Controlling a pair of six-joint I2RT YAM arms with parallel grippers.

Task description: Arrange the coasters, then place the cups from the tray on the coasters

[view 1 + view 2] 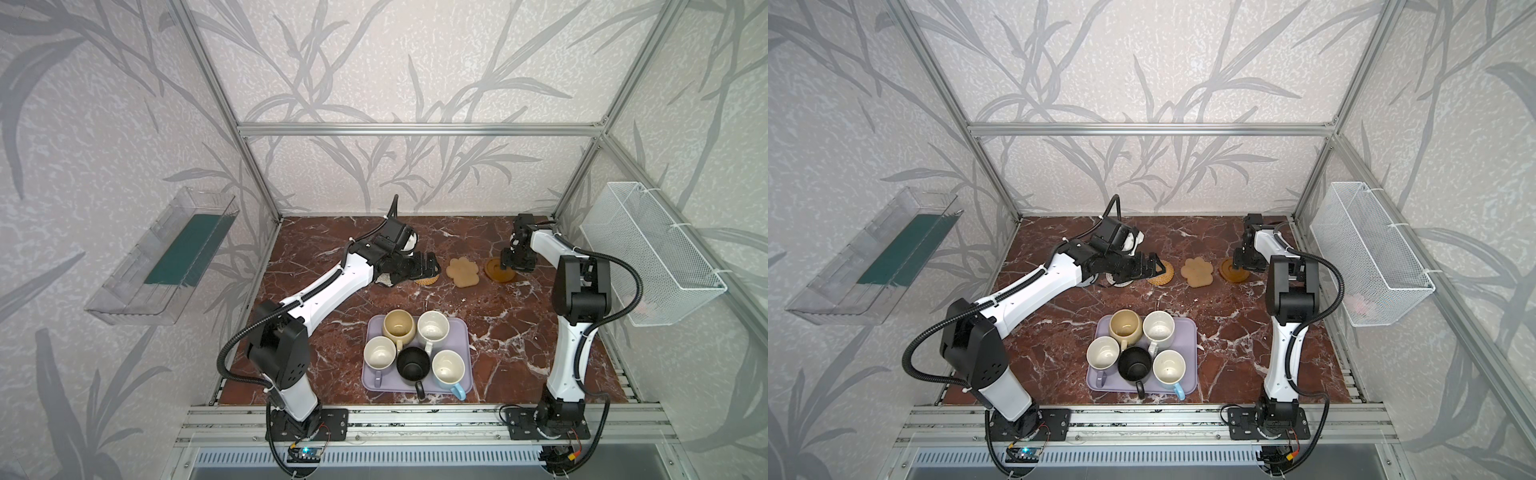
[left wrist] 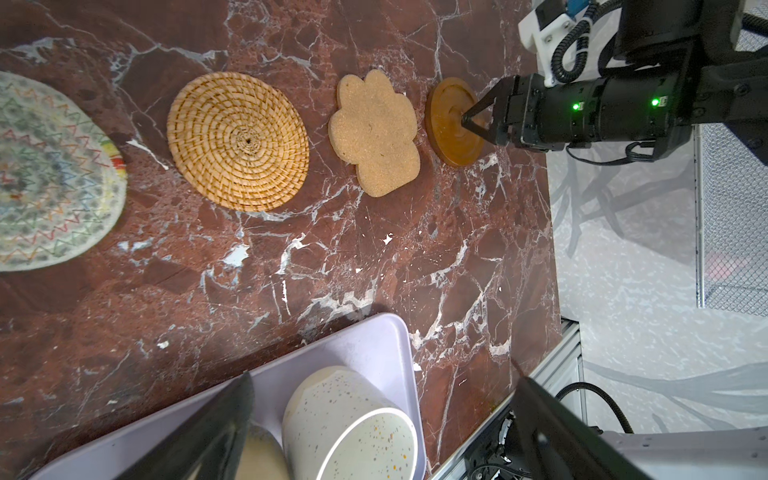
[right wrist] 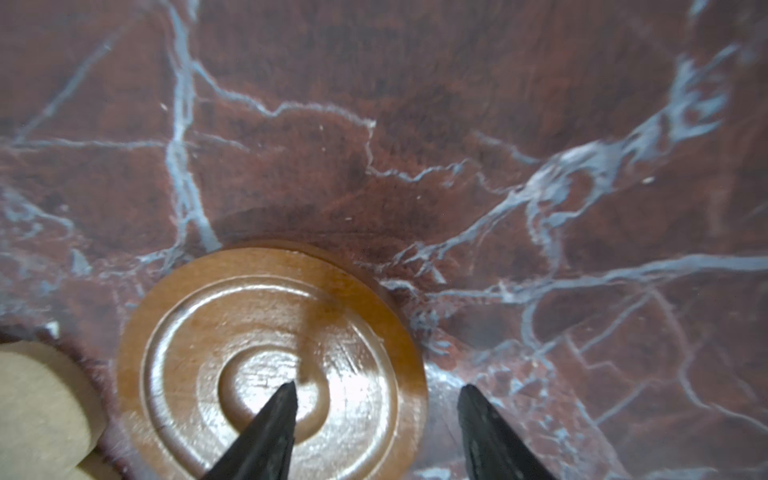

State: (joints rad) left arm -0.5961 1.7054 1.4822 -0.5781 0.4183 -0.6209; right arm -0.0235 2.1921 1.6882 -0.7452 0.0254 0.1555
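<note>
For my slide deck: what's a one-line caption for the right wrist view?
Right gripper with jaws apart straddling the rim of the brown coaster on the marble tabletop, paw-shaped coaster alongside.

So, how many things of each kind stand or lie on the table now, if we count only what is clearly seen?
Cups: 5
Coasters: 4 in clear view
Tray: 1
Total: 10
</note>
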